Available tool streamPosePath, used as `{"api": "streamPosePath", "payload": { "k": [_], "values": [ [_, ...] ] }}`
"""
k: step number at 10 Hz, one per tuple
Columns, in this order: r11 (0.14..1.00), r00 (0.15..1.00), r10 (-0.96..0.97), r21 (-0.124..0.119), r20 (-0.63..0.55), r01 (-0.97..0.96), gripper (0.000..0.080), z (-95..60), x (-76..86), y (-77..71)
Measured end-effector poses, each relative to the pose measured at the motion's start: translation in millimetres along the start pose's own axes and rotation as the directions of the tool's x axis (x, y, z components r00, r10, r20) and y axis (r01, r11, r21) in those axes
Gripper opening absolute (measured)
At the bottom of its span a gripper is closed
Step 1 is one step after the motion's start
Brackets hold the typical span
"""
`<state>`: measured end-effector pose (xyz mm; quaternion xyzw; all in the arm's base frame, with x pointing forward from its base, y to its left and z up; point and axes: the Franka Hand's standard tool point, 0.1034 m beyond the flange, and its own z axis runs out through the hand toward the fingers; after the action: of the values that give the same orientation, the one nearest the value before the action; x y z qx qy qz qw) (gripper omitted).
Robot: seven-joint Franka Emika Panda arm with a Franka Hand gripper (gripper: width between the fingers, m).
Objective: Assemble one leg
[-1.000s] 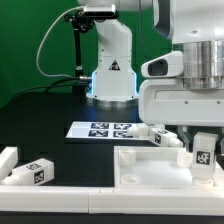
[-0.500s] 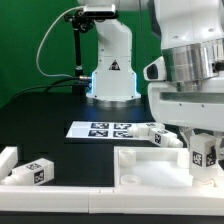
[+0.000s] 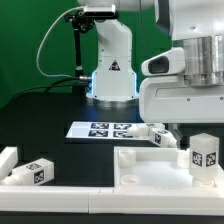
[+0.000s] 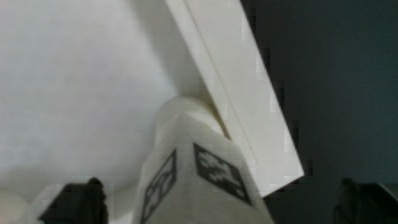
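The leg [image 3: 205,157], a small white square-sectioned post with a black-and-white square tag on its facing side, stands upright on the near corner of the white panel [image 3: 140,166], at the exterior view's right.

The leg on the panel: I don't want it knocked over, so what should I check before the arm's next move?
1. The leg upright on the panel: ok, it stands at the corner on the exterior view's right.
2. The pincer open: ok, the wrist view shows a gap on each side of the leg.
3. The leg fully seated in the panel: cannot tell, neither view shows the joint.
4. The tag readable: ok, it faces the exterior camera.
5. The spare leg out of the way: ok, it lies apart on the exterior view's left.
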<state>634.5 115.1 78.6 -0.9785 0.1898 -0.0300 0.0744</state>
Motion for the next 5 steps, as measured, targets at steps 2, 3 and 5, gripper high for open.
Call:
{"api": "streamPosePath", "payload": {
  "k": [2,3,5],
  "values": [
    [0.982,0.982,-0.188,-0.01,-0.002,0.188,0.0648,0.2,0.3,0.5],
    [0.909,0.909,-0.417,-0.036,-0.012,0.416,0.0648,0.0,2.5,0.2],
    [0.867,0.867,-0.497,-0.039,-0.015,0.497,0.0527,0.3,3.9,0.7]
  ]
}}
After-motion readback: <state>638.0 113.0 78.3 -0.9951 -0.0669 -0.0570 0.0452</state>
